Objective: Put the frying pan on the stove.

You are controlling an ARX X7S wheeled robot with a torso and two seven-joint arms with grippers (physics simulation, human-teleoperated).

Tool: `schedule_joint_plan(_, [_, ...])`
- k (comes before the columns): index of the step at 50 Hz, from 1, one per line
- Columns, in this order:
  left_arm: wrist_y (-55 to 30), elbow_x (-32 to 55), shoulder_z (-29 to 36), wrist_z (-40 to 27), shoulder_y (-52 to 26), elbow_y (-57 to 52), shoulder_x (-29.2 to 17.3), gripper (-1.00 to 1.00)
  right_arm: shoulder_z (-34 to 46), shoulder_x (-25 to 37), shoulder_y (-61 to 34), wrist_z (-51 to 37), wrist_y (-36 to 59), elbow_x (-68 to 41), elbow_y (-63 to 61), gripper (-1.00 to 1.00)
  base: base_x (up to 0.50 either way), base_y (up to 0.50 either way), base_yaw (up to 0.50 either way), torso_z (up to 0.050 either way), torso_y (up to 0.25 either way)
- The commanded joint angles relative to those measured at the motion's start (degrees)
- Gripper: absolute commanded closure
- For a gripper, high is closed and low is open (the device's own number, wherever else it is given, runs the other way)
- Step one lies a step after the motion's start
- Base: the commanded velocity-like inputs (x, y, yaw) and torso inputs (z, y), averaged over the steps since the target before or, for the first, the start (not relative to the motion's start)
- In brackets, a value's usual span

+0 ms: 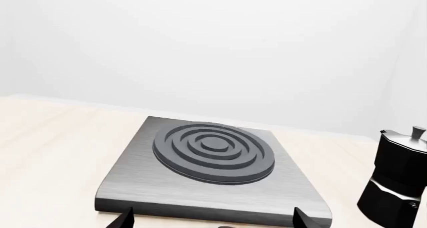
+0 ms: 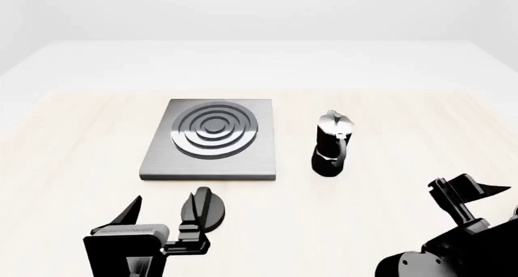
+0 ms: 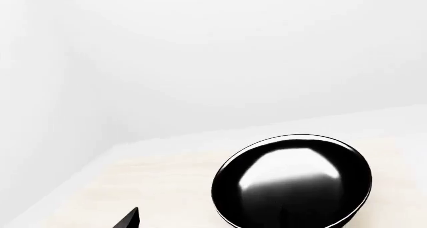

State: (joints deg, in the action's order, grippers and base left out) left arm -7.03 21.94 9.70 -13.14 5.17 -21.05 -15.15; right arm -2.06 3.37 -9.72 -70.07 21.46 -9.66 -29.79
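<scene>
Frying pan, round, shallow and glossy black [image 3: 292,182], fills the lower right of your right wrist view on the pale wooden worktop [image 3: 153,188]; its handle is out of frame. Your left wrist view centres the flat square grey metal stove [image 1: 213,175], rings bare, with a black-and-silver moka pot [image 1: 395,180] at right. In your head view, the left end effector [image 2: 166,213] is spread, lower left; the right end effector [image 2: 457,195] sits lower right, and you cannot tell its state.

Frying pan [image 3: 291,180]: near rim cut by right wrist frame edge; handle out of sight; absent from head view. Moka pot [image 1: 395,180] beside stove [image 1: 213,175]: clipped at left wrist frame edge. Right gripper [image 2: 461,195]: jaw state unreadable.
</scene>
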Motion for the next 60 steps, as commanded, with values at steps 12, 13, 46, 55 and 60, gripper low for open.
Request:
schedule_joint_plan(12, [0.1,0.6,0.2,-0.5,0.0,-0.3,-0.5,-1.0,-0.7,1.4,-4.8,-3.5,0.8,-1.1,8.5,-1.0,0.0,0.0,0.0,0.0,0.0])
schedule_joint_plan(13, [0.2,0.6,0.2,-0.5,0.0,-0.3,-0.6,-1.0,-0.8,1.5,-5.0,-3.6,0.8,-1.2,8.9,-1.0,0.0,0.0,0.0,0.0,0.0])
schedule_joint_plan(46, [0.5,1.2,0.7,-1.1,-0.1,-0.1,-1.1,-1.0,-4.0,2.0,-7.8,-3.3,-0.5,-6.7,20.9,-1.0,0.0,0.0,0.0,0.0,0.0])
schedule_joint_plan(55, [0.6,1.5,0.7,-1.3,-0.1,-0.3,-1.3,-1.0,-4.6,2.0,-7.9,-2.9,-1.7,-8.3,22.7,-1.0,0.0,0.0,0.0,0.0,0.0])
schedule_joint_plan(60, [0.6,1.5,0.8,-1.4,-0.2,-0.2,-1.4,-1.0,-5.7,1.5,-7.8,-2.8,-3.3,-9.8,24.1,-1.0,0.0,0.0,0.0,0.0,0.0])
